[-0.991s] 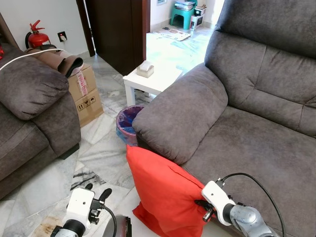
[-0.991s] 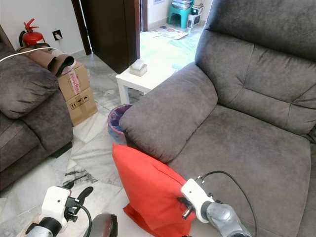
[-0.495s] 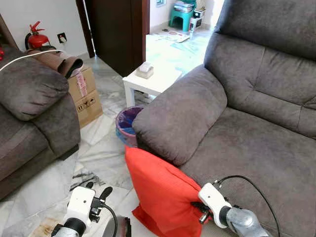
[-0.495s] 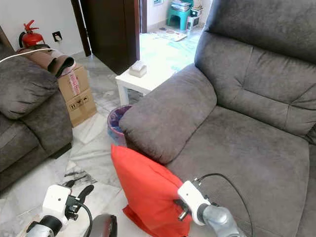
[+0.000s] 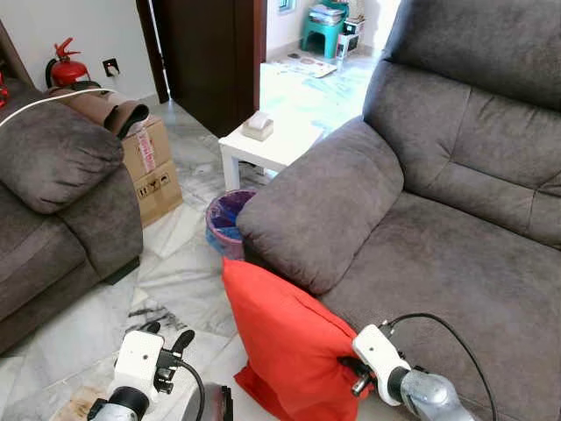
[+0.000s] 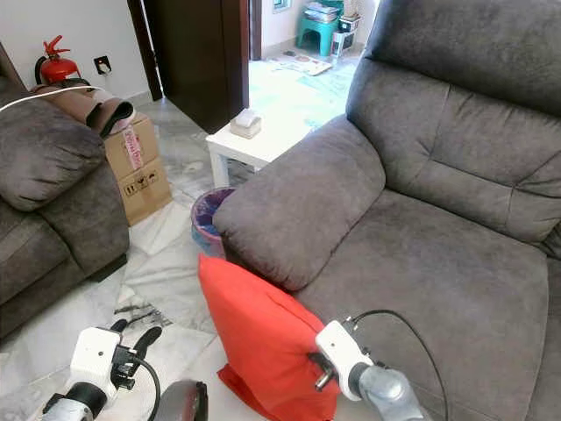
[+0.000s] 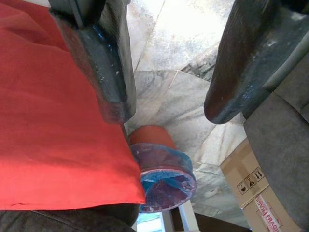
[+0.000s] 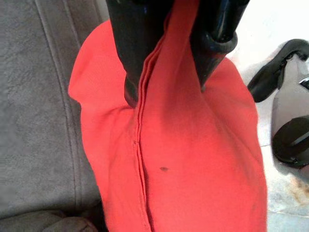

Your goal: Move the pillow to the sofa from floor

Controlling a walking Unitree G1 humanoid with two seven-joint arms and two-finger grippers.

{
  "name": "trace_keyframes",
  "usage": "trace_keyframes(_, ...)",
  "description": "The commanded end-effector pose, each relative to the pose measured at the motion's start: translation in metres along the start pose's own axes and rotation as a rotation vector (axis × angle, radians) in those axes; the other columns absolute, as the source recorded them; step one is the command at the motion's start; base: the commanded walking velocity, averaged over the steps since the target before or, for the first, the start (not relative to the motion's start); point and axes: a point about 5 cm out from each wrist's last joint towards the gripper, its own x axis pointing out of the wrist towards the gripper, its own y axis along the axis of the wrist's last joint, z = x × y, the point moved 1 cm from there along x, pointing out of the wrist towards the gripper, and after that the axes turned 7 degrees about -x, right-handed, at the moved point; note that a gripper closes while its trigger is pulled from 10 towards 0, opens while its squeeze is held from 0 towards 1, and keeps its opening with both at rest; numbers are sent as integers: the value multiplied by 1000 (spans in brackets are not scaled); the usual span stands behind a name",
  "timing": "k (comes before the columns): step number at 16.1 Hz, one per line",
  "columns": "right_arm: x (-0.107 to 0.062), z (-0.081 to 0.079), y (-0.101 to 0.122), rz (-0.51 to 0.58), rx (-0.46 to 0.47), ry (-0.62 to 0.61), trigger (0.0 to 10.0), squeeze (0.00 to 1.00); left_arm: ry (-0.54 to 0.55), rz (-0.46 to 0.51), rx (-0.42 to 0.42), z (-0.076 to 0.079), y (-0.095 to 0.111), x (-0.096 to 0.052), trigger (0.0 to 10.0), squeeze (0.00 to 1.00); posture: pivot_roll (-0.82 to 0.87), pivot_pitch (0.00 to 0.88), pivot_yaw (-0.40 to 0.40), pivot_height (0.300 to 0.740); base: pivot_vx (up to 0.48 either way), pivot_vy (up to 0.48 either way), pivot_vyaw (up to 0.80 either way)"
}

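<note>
Red pillow (image 5: 285,342) pinched, leaning on grey sofa (image 5: 421,237).
My right end effector (image 8: 166,72) clamps the soft fabric pillow's seamed edge beside the plush armrest; left end effector (image 7: 166,104) spread over marble floor (image 5: 175,263).

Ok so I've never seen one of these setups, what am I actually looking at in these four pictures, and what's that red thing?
This is a walking humanoid robot with two silver arms, each ending in a gripper with two long black fingers. The two wide pictures come from a stereo camera on its head, looking down at the room. The other two come from cameras on its wrists, looking along the fingers.

The red thing is a pillow, leaning against the front of the grey sofa. The right gripper is shut on the pillow's seamed edge, as the right wrist view shows. The left gripper is open, low beside the pillow over the marble floor.

Around it: a second sofa, cardboard boxes, a small white table, a lined bin and a fire extinguisher.
</note>
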Motion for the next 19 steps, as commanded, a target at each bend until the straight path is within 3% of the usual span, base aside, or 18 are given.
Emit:
trace_keyframes(1, 2, 3, 6, 34, 33, -85, 4235, 0, 10, -18, -15, -3, -5, -3, 10000, 0, 220, 77, -45, 604, 0, 0, 0)
trace_keyframes(2, 4, 4, 9, 60, 87, -126, 10000, 0, 10, -17, -18, -3, -4, -3, 10000, 0, 221, 80, -44, 604, 0, 0, 0)
trace_keyframes(5, 7, 2, 18, 154, 249, -200, 10000, 0, 19, -15, -27, -4, -4, -2, 10000, 0, 229, 79, -38, 604, 0, 0, 0)
trace_keyframes(7, 7, 3, 20, 190, 304, -232, 10000, 0, 13, -15, -26, -3, -3, -2, 10000, 0, 228, 80, -37, 604, 0, 0, 0)
trace_keyframes(9, 8, 0, 14, 124, 279, -255, 10000, 0, 10, -18, -24, -4, -3, -3, 10000, 0, 230, 86, -31, 624, 0, 0, 0)
trace_keyframes(12, 8, 3, 16, 147, 362, -277, 10000, 0, 6, -18, -23, -5, -2, -3, 10000, 0, 232, 97, -23, 659, 0, 0, 0)
trace_keyframes(19, 12, -1, 22, 170, 378, -263, 10000, 0, 1, -17, -21, -6, -1, -4, 10000, 0, 240, 103, -18, 740, 0, 0, 0)
